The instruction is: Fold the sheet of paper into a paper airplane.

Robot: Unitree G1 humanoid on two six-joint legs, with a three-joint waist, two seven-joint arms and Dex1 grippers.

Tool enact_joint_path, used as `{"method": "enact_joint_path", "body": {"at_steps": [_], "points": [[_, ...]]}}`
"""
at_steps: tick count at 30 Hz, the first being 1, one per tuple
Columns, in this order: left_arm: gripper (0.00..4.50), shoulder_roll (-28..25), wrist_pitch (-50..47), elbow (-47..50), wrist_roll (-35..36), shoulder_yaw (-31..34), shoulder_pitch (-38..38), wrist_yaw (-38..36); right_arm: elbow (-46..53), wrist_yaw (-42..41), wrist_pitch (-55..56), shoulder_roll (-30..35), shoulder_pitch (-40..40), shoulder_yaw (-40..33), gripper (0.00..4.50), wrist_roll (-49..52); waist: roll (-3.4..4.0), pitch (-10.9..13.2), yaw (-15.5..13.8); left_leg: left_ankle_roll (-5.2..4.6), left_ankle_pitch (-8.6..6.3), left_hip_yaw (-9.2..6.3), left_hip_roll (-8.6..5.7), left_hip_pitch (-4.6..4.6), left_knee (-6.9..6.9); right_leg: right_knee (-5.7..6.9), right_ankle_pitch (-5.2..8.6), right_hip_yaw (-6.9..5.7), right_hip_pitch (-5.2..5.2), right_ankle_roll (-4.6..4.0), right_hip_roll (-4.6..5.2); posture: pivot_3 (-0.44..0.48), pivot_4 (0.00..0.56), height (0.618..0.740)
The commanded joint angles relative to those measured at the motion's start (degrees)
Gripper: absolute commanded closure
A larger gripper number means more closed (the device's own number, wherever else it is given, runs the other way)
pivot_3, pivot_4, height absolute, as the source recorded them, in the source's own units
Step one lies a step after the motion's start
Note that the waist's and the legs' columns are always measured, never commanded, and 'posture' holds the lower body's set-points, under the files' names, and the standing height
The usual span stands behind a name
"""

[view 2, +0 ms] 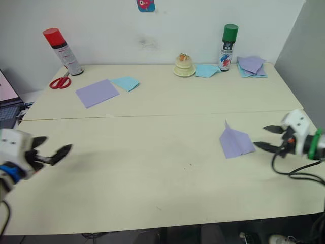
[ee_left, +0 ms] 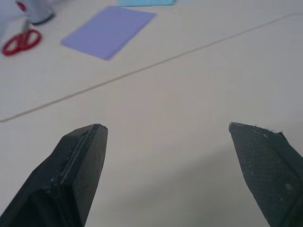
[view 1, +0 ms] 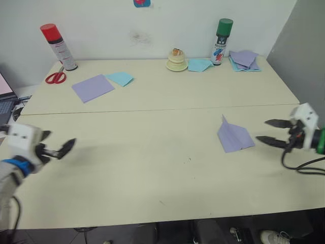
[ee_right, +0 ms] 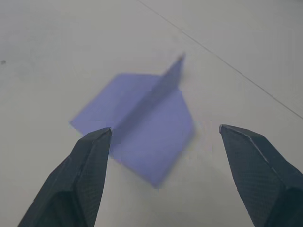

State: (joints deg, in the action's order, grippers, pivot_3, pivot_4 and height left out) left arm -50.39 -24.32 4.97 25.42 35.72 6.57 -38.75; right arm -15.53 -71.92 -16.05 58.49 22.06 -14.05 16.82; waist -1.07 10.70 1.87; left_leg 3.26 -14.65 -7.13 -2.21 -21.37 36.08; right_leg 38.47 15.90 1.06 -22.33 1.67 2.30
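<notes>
A lavender paper airplane [view 1: 233, 136] lies on the right part of the cream table [view 1: 152, 168], its centre ridge upright and its nose pointing toward the far side. The right wrist view shows the paper airplane [ee_right: 142, 120] just ahead of the fingers. My right gripper [view 1: 268, 131] hovers open just right of it, apart from the paper. Far to the left, near the table's edge, my left gripper [view 1: 58, 147] is open and holds nothing; its fingertips [ee_left: 87, 156] frame bare tabletop. The sheet of paper shows here in this folded form.
At the back left lie a smooth lavender square [view 1: 93, 87], a light-blue sheet [view 1: 120, 78], red scissors [view 1: 56, 77] and a red-capped spray can [view 1: 58, 47]. At the back right stand a green-capped can [view 1: 221, 40], a small cream dish [view 1: 176, 61], and stacked sheets [view 1: 245, 60]. A seam [view 1: 152, 110] crosses the table.
</notes>
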Motion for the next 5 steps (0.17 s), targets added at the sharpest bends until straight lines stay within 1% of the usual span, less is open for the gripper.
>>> {"method": "enact_joint_path", "body": {"at_steps": [1,5], "points": [[0.0,-2.52,-0.46,2.54,1.21,2.14,0.93,-4.26,-3.37,-3.58,5.52,2.43,1.63,0.0,0.73,-0.32,0.0,0.0,-0.02,0.0,0.0,-0.03,0.04,0.03,0.0,-0.01,0.0,-0.01,0.04,0.0,0.05,0.0,0.15,0.74],[0.0,-4.84,-1.82,2.17,1.75,2.49,0.59,-7.84,-7.82,-3.71,9.15,2.93,3.13,0.29,0.73,-0.88,-0.01,0.01,-0.05,0.01,0.0,-0.07,0.09,0.0,0.01,-0.01,0.0,-0.04,0.04,0.0,0.03,0.0,0.15,0.74]]}}
